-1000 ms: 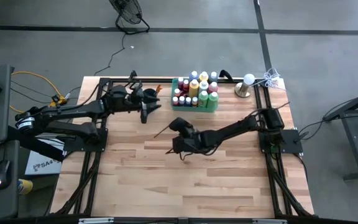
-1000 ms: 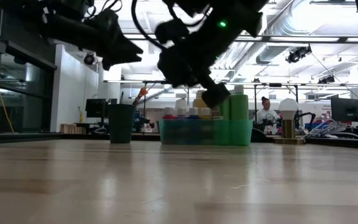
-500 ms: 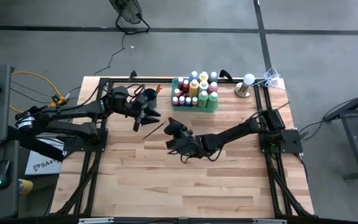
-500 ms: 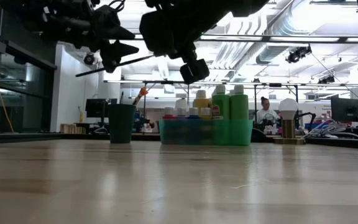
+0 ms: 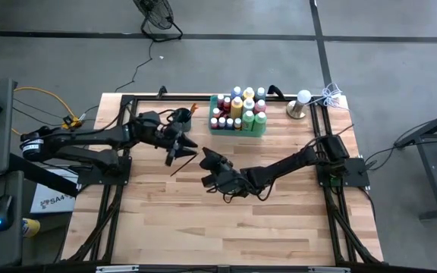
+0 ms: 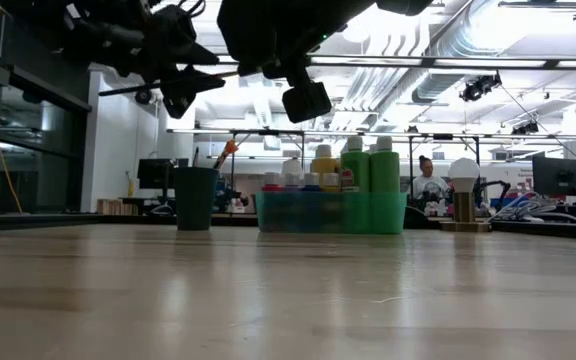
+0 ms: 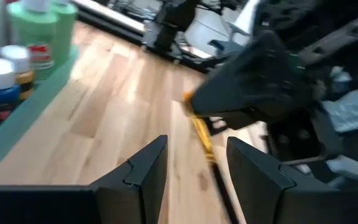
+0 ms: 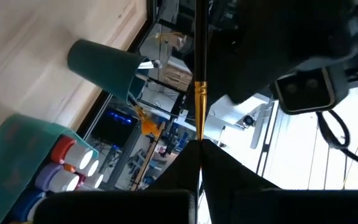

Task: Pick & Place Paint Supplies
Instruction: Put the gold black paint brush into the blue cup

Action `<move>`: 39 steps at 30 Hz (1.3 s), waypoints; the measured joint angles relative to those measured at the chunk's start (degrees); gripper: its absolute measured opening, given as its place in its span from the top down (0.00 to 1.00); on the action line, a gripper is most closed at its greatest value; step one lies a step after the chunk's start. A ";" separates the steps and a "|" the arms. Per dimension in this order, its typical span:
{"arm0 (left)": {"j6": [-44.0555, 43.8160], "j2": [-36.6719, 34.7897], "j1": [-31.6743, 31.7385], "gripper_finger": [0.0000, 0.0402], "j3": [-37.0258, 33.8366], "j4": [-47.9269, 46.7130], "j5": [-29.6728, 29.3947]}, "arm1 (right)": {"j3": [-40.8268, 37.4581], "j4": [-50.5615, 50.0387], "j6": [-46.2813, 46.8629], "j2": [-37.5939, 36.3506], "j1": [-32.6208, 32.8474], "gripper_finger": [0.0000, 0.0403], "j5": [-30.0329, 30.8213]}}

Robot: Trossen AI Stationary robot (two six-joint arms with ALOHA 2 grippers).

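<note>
The lower half of the wooden table (image 5: pixel 226 220) lies bare in the high view, open from its left edge to its right; all the clutter keeps to the upper band.

Left of centre, the left gripper (image 5: pixel 179 146) hovers above the boards with its fingers parted on either side of a thin dark-handled paintbrush (image 5: pixel 182 162); whether they actually clasp it I cannot tell; the brush slants down-left from the grippers. Just above it stands the dark round cup (image 5: pixel 180 117), with at least one brush upright in it.

At centre, the right gripper (image 5: pixel 207 161) is clamped tight on the brush's other end, its arm stretching away to the right-hand edge; the two grippers sit close together, crowding the middle.

Upper centre, the green tray (image 5: pixel 258 133) holds the paint bottles (image 5: pixel 237 106), packed upright; further right stands a small white-topped object (image 5: pixel 300 102).
</note>
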 joint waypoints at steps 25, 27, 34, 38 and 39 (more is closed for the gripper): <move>-0.43 2.69 0.02 0.60 0.00 0.49 3.06 | 0.00 0.58 -0.65 0.02 -1.27 0.99 -4.79; -0.43 2.69 0.01 0.62 -0.02 0.49 3.10 | 0.00 0.58 -0.63 0.02 -1.27 0.99 -4.81; -1.52 2.69 0.02 0.81 -0.02 0.49 3.12 | 0.00 0.56 -0.63 0.02 -1.27 0.99 -4.84; -1.58 2.69 0.04 0.95 -0.08 0.04 2.72 | 0.00 0.61 -0.65 0.02 -1.25 0.99 -4.77; -1.45 2.69 0.04 0.97 -0.09 0.03 2.73 | 0.00 0.60 -0.61 0.02 -1.22 0.99 -4.75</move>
